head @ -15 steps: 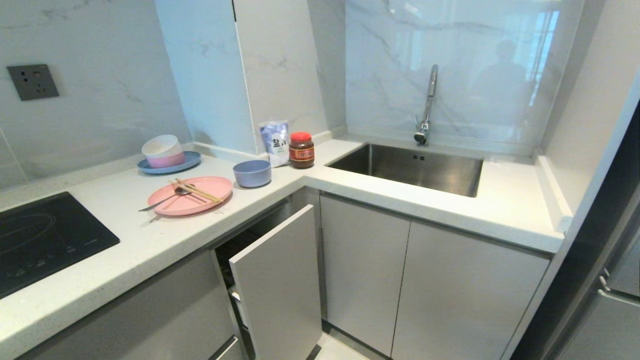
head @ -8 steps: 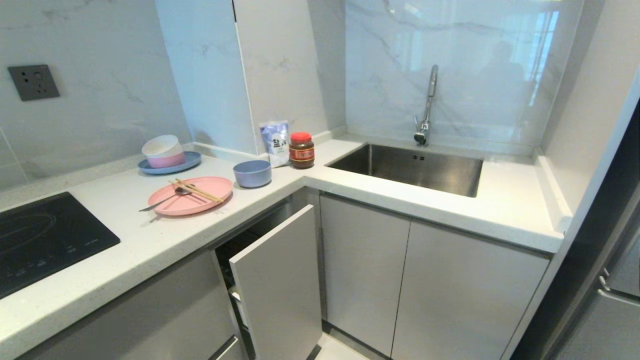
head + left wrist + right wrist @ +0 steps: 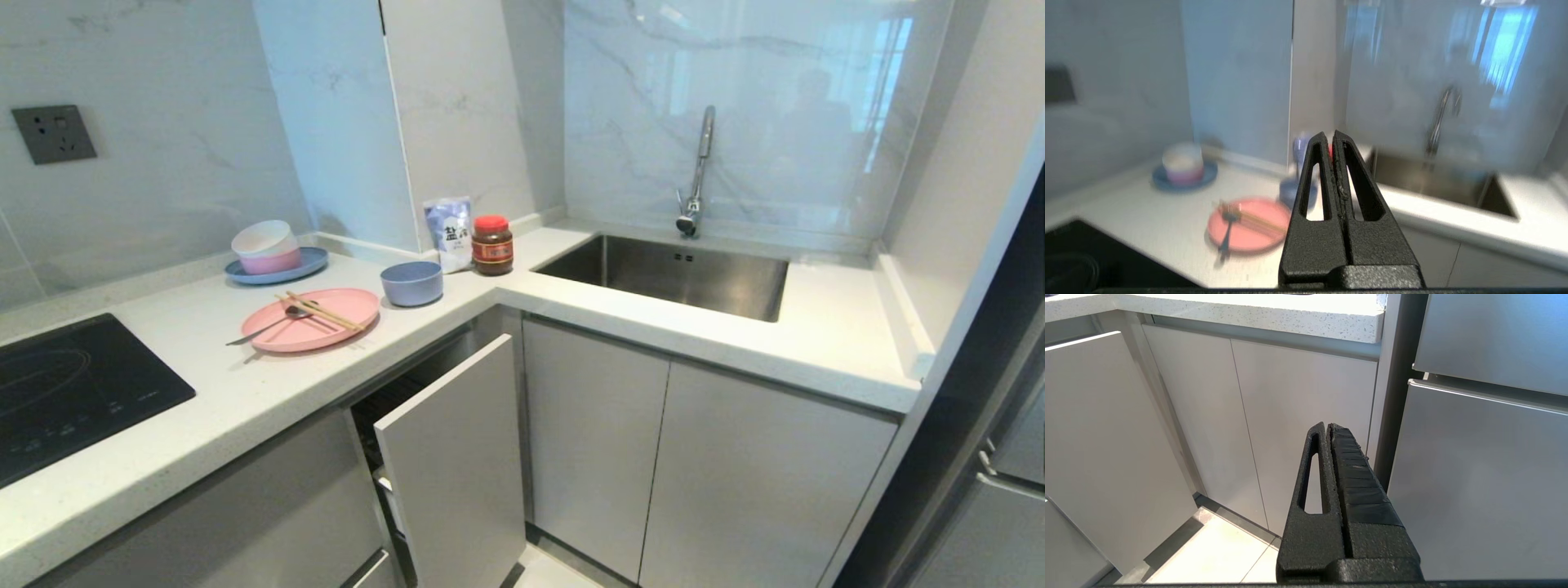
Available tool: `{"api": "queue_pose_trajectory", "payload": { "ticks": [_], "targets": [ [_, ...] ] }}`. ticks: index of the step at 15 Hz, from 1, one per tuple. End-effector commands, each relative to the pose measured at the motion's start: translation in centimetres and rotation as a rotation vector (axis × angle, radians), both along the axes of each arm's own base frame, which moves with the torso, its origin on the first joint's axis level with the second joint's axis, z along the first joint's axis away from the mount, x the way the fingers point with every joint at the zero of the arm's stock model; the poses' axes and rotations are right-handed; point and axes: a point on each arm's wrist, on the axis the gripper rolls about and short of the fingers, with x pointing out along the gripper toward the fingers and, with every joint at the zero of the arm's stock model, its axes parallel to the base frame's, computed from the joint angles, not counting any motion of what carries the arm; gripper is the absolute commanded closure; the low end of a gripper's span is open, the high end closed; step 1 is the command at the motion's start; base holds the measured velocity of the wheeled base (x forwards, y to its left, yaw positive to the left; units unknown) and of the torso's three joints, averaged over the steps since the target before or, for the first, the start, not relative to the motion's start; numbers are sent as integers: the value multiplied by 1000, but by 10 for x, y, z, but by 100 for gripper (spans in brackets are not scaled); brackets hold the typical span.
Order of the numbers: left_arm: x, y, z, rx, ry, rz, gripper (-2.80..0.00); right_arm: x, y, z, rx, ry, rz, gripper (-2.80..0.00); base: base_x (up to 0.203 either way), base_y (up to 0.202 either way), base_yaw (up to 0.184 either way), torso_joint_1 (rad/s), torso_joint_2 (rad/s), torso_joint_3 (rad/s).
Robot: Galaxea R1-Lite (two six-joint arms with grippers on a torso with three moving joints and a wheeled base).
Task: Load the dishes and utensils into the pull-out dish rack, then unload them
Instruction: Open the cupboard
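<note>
Head view shows neither arm; the pink plate (image 3: 311,319) lies flat on the white countertop (image 3: 204,392) left of the corner, with the chopsticks (image 3: 322,312) and the metal spoon (image 3: 269,324) resting on it. The chopsticks' long axis runs from the plate's far-left part toward its right rim, while the spoon's handle juts off the near-left rim. The blue-grey bowl (image 3: 411,282) stands upright just beside the plate's right edge and looks empty. Farther back, 2 stacked bowls (image 3: 265,246) sit on a blue plate (image 3: 277,266).

Below the counter a grey cabinet front (image 3: 453,465) stands partly out at an angle; dark wire of the pull-out dish rack (image 3: 380,469) shows in the gap behind it, too hidden to tell its contents.

The left gripper (image 3: 1333,136) hangs above the counter with jaws pressed together, holding nothing; plate and bowl lie ahead of and below its tips. The right gripper (image 3: 1327,426) is well back from the cabinet doors (image 3: 1274,428), pointing toward them, jaws also closed and empty. Judging by this, the left arm is the nearer one, and the rack probably needs pulling out further before loading.
</note>
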Motion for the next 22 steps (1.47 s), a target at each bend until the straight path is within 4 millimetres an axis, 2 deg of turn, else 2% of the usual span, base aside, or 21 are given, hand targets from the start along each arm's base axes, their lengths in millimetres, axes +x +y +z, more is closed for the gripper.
{"api": "queue_pose_trajectory", "payload": {
  "ticks": [1,3,5,8,11,16,22],
  "targets": [
    [78,0,-12,13,218,-12,0,0,0,-1,0,-1,0,0,0,0,0,0,0,0],
    [118,-2,-26,22,351,-21,0,0,0,0,0,-3,-1,0,0,0,0,0,0,0],
    [158,-12,-46,37,498,-55,0,0,0,0,0,-3,-1,0,0,0,0,0,0,0],
    [214,-47,-91,114,715,-39,0,0,0,0,0,-3,0,0,0,0,0,0,0,0],
    [256,-75,-139,182,872,-23,0,0,0,0,0,-4,1,0,0,0,0,0,0,0],
    [307,-92,-199,193,1028,0,0,0,0,0,0,-4,-1,0,0,0,0,0,0,0],
    [340,-101,-244,194,1108,12,0,0,0,0,0,-3,-1,0,0,0,0,0,0,0]
  ]
}}
